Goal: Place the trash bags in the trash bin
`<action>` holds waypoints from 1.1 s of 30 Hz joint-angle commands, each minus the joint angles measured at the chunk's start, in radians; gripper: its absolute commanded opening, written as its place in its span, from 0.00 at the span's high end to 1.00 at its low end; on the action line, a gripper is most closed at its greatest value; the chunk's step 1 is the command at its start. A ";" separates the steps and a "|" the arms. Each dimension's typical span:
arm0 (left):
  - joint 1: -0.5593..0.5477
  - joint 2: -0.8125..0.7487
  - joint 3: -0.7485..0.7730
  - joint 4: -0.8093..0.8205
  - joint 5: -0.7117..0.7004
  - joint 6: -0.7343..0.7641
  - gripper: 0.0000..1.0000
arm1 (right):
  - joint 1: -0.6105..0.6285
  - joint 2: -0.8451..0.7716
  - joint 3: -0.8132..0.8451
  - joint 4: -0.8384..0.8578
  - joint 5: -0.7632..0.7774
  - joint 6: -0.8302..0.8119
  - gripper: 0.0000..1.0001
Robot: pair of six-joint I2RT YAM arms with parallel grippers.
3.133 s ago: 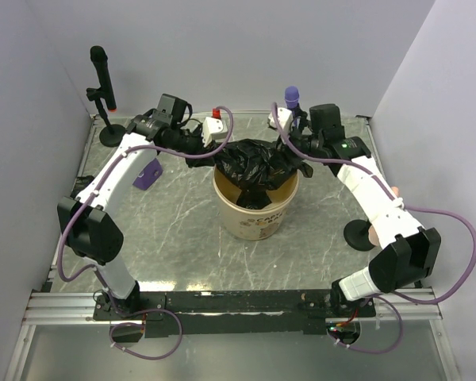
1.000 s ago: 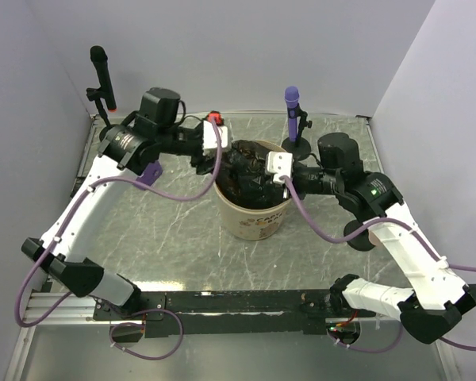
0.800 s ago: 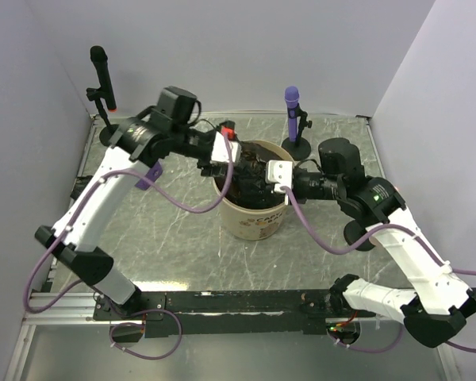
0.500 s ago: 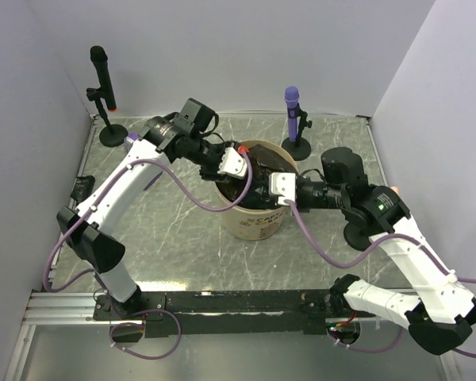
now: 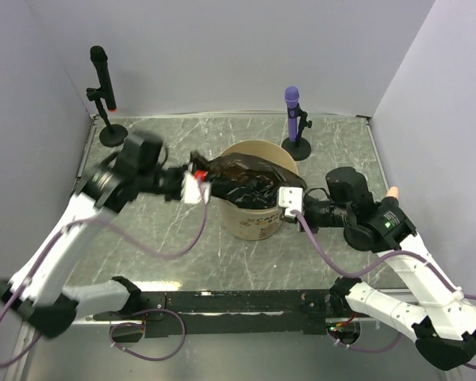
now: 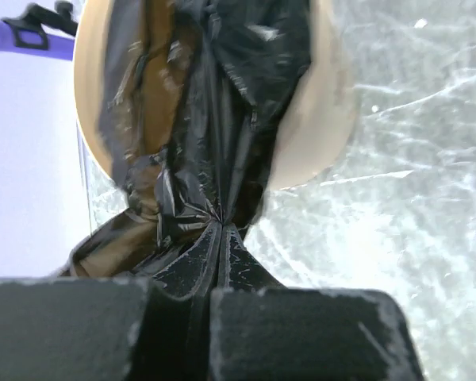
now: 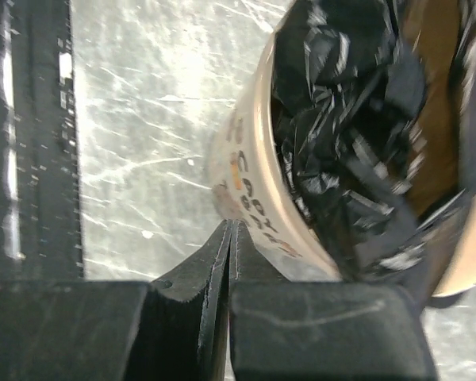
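**Trash bags mostly in, one fold out over the rim**

We see the trash bags [image 5: 242,178] bunched inside the trash bin [image 5: 254,226], which stands upright in the middle of the surface [image 5: 174,238]. A stretch of black film runs out over the bin's left rim to our left claw [image 6: 220,238], which is clamped on it just outside the bin. Our right claw [image 7: 231,234] is pressed together on nothing, just beside the bin's lettered wall. We judge the task nearly done: that last fold has to go inside and be let go.
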 commanded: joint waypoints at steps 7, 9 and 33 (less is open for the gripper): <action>-0.052 -0.342 -0.384 0.276 -0.070 -0.150 1.00 | -0.126 0.043 0.213 0.057 -0.043 0.248 0.96; -0.052 -0.350 -0.410 0.301 -0.073 -0.204 0.99 | -0.195 0.109 0.300 0.095 -0.062 0.361 0.72; -0.074 -0.572 -0.685 0.681 -0.288 -0.288 0.99 | -0.211 0.749 0.608 0.015 -0.432 0.423 0.01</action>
